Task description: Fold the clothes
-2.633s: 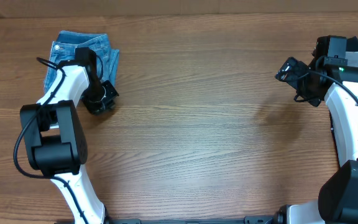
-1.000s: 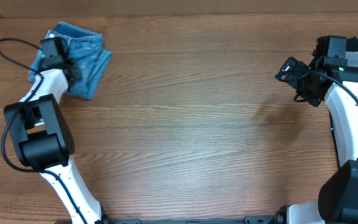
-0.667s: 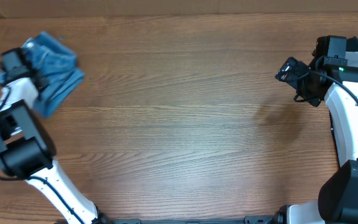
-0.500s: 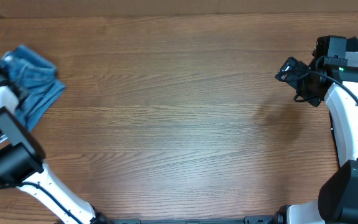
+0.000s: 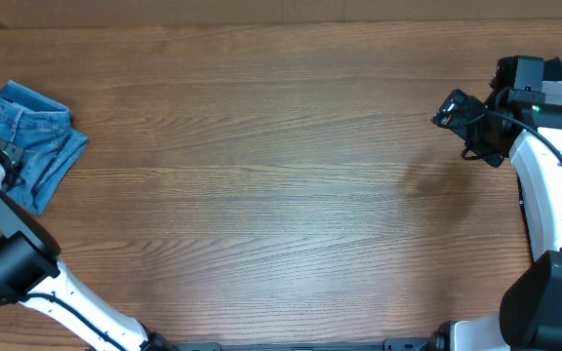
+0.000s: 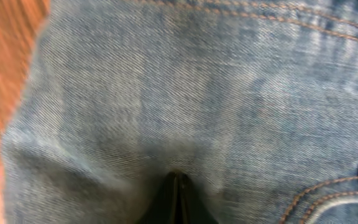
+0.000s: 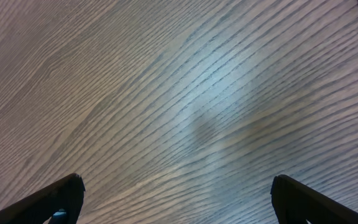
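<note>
Dragged left within the last second, the jeans (image 5: 29, 141) now lie bunched at the worktop's (image 5: 281, 195) far-left edge, long axis near-to-far. My left jaws are shut and pressing on top of their denim; my right jaws gape empty, well apart.

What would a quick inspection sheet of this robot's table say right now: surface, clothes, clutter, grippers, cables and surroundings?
Surface: wooden table, bare grain across the middle.
Job's things: jeans, light blue denim, lying bunched in a compact bundle at the far left edge of the table.
Clutter: nothing seen.
Grippers: left gripper has its fingers closed together and resting on the jeans' cloth, which lies mostly smooth around them; right gripper is open wide above bare wood at the right side, holding nothing.
Cables: a black cable runs along the right arm, clear of the jeans.
Surroundings: nothing seen beyond the table.
</note>
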